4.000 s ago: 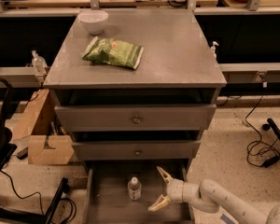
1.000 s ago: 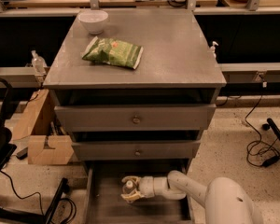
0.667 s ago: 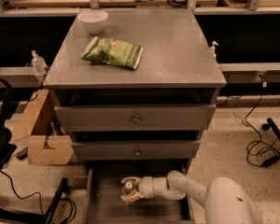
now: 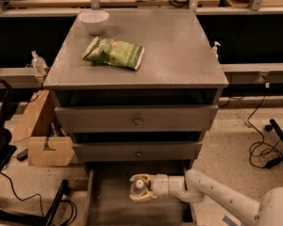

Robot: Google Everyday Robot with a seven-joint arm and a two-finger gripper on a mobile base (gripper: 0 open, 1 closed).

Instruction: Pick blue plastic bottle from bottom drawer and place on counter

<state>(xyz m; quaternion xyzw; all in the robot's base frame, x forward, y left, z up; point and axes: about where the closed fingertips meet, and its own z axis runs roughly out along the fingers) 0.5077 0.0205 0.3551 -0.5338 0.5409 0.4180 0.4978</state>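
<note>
The grey three-drawer cabinet (image 4: pixel 179 119) serves as the landmark. Its lowest tray, the wide shallow grey bottom drawer (image 4: pixel 108 204), stands pulled out at the cabinet's foot. The two knobbed drawers above it are closed.

The two-finger cream-coloured gripper (image 4: pixel 140 188) is down inside that drawer, near the middle of its floor. It comes in from the cabinet's right on a white jointed arm (image 4: pixel 212 197). Its jaws sit narrow, one finger on each side of the small clear blue plastic bottle with a white screw cap (image 4: pixel 139 184), and they appear to be clamped on it. The bottle stands upright between them, low in the drawer and already being raised off the floor.

On top of the cabinet, the broad flat dull-grey counter (image 4: pixel 179 51) carries a green crinkled snack bag (image 4: pixel 114 53) left of centre. A white round bowl (image 4: pixel 94 21) sits at its back left corner. The counter's right half is bare.

As I judge it, the reach and the grasp are done, which is roughly the first half of the task. What is left is to lift the bottle clear of the drawer front, carry it up past both upper drawers, and set it upright on the counter, most easily on the right side away from the bag and bowl. The gripper then has to let go.
</note>
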